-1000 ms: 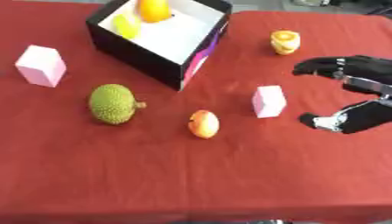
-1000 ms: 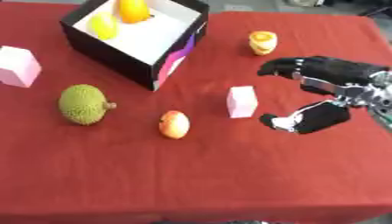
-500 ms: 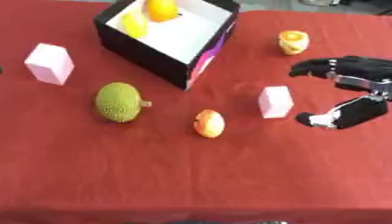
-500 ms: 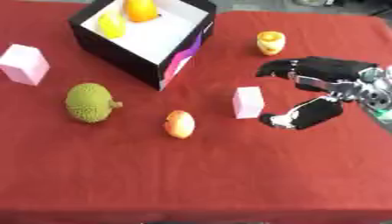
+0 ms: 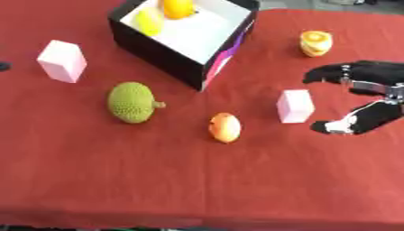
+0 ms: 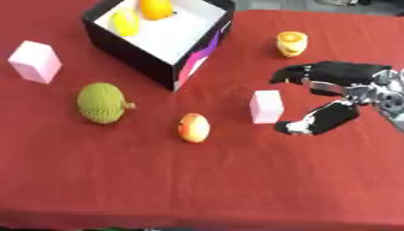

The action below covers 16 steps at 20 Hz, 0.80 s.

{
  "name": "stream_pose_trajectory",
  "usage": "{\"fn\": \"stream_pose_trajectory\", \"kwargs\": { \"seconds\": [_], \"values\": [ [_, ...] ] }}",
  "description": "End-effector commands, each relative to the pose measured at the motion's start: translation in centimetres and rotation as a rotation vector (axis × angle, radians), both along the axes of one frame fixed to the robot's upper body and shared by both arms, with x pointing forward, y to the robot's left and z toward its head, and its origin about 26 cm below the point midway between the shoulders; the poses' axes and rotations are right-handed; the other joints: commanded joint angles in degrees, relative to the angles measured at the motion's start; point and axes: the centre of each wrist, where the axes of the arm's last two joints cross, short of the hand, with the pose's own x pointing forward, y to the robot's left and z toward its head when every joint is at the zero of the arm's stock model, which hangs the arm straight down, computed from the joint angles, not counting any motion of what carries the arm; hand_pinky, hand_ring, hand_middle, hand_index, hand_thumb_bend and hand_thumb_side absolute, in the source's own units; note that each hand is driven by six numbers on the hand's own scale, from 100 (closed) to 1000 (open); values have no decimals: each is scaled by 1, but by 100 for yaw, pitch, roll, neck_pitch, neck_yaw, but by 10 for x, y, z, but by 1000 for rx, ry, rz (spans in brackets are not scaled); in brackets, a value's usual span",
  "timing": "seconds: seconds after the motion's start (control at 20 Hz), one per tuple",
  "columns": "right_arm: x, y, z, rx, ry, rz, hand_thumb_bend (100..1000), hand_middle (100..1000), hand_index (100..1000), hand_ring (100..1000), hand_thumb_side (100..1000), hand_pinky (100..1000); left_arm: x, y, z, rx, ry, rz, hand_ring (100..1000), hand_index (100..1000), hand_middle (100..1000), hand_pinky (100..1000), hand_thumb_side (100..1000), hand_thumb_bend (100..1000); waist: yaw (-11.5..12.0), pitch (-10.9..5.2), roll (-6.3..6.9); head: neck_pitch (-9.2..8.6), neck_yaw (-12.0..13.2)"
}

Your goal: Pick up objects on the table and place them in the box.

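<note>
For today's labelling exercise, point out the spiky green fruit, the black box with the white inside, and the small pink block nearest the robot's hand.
spiky green fruit (image 5: 131, 102), left eye view, middle of its body
black box (image 5: 158, 57), left eye view, black outer wall
small pink block (image 6: 267, 106), right eye view, front face

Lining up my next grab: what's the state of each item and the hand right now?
Box: open, two fruits inside.
Small pink block: upright, beside the hand, untouched.
Right hand: open, empty.
Large pink block: on cloth.
Green spiky fruit: on cloth.
Orange-red fruit: on cloth.
</note>
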Motion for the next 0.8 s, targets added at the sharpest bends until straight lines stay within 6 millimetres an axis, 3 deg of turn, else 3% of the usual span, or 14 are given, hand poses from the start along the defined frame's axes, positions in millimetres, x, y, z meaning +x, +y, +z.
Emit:
{"fn": "stream_pose_trajectory", "kwargs": {
  "seconds": [0.05, 0.3, 0.55, 0.8],
  "values": [
    [4, -6, 8, -10, -36, -17, 447, 949, 992, 1000, 747, 1000, 0, 0, 12, 11, -41, 14, 832, 845, 812, 742, 701, 190, 24, -55, 28, -110, -108],
    [8, -6, 7, 8, -40, -31, 447, 936, 1000, 1000, 747, 1000, 0, -3, 16, 2, -67, 35, 830, 841, 806, 745, 699, 181, 93, -6, 30, -147, -212],
    [12, -6, 3, 15, -9, -31, 447, 844, 1000, 1000, 744, 1000, 1, -4, 18, -2, -72, 44, 829, 835, 801, 755, 699, 182, 138, 48, 22, -179, -254],
    [15, -8, 2, 20, -4, -34, 448, 811, 1000, 1000, 732, 1000, 2, -6, 20, -5, -78, 44, 827, 831, 797, 745, 699, 184, 181, 90, 22, -208, -322]
  ]
}}
